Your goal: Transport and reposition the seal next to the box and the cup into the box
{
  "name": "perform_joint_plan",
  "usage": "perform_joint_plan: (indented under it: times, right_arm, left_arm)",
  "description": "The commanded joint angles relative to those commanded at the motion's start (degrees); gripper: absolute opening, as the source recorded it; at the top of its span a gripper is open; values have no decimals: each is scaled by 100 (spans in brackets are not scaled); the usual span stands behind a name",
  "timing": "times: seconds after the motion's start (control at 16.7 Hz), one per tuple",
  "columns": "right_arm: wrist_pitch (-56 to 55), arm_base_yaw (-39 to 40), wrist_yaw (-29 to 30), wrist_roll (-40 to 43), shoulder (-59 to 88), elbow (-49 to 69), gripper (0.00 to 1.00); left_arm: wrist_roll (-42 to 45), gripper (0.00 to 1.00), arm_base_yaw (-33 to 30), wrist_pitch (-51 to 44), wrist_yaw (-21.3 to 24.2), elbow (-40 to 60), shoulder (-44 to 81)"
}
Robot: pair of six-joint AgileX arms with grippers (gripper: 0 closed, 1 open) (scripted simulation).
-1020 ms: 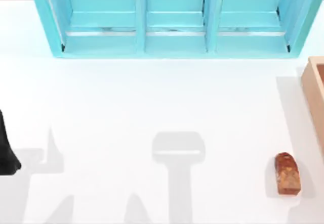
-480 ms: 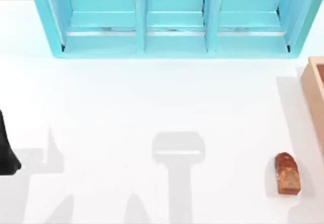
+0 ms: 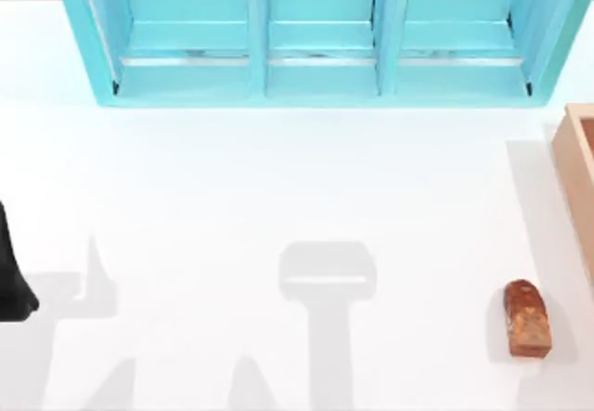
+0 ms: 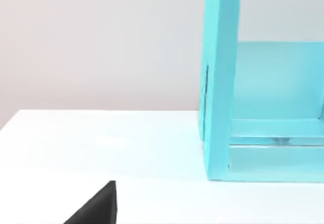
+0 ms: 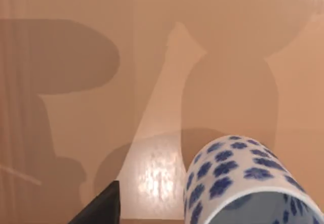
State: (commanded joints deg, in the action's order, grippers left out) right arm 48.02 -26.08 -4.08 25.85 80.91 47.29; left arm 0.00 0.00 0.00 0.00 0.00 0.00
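Treat the cup point(image 5: 243, 183), over the box point(image 5: 152, 82), as slick and breakable; I cannot tell whether your right gripper grips it.

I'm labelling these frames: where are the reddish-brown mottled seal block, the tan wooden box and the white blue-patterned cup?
Reddish-brown mottled seal block point(image 3: 527, 319): top view, middle of its upper face.
Tan wooden box point(image 3: 574, 165): top view, its thick left wall.
White blue-patterned cup point(image 5: 238, 171): right wrist view, its patterned side wall.
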Motion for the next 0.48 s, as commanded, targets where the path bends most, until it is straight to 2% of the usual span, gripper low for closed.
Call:
perform_joint_plan:
  times: [0.24,0.48]
  right_arm:
    - [64,-82,-368,114,-43,927,100]
    - [888,-175,-419,183,-137,1760,100]
  left_arm:
    - [0,100,0,0,0,0,0]
    - [0,100,0,0,0,0,0]
